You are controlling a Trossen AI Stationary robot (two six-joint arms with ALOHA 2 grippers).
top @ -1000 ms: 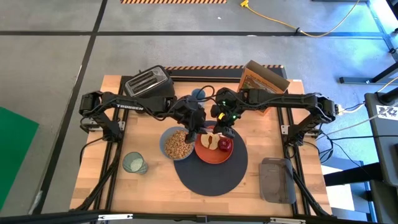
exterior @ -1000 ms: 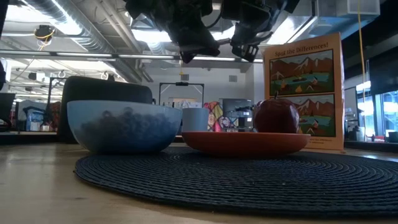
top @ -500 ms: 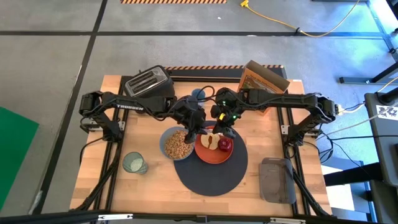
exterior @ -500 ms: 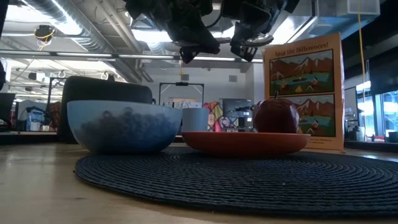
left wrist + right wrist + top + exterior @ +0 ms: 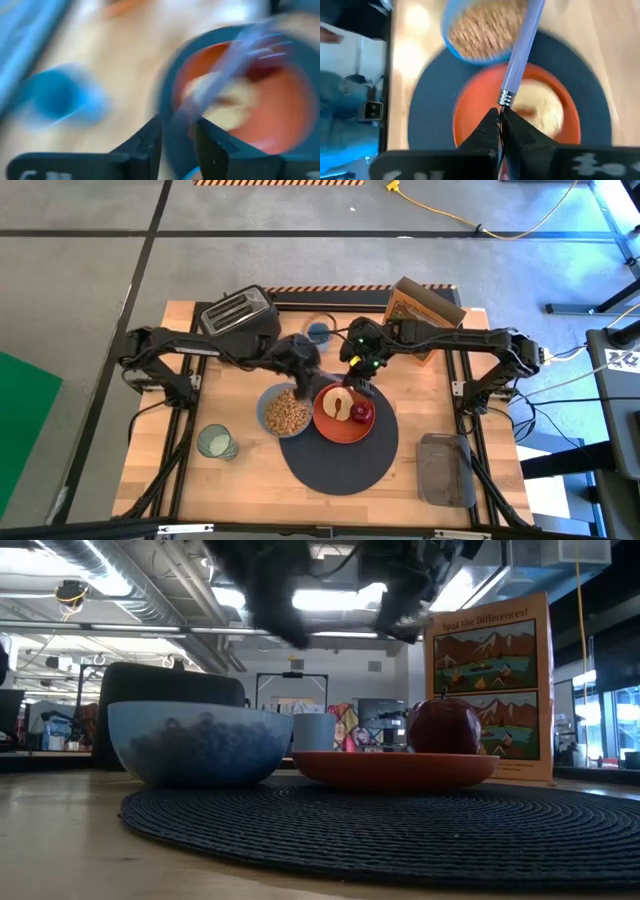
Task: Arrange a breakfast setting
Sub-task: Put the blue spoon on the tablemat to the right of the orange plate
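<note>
Dark-grey woven mat (image 5: 340,465) lies at the centre of the high view on the wooden counter (image 5: 230,480). On its upper part sit the orange plate (image 5: 335,428) with toast (image 5: 340,402) and red apple (image 5: 363,412), and to the left of the plate the blue bowl (image 5: 285,412) of cereal. The green cup (image 5: 215,442) stands alone at lower left, with bare wood around it. The toaster (image 5: 238,315) and cereal box (image 5: 420,305) line the upper edge. The left claw (image 5: 303,370) hangs above the bowl's upper rim, and the right claw (image 5: 357,380) is over the plate's upper edge.

In the low view we see bowl, plate and apple in a row on the mat. Both claws are blurred at the top, clear of them, and a lit workshop lies behind.

In the left wrist view, all smeared, that claw's fingers (image 5: 150,145) stand slightly spread, with nothing between them.

In the right wrist view, the claw is pressed together, pinching the spoon (image 5: 522,45) at its metal neck. The pale-blue handle's long axis points away over the plate toward the bowl.
</note>
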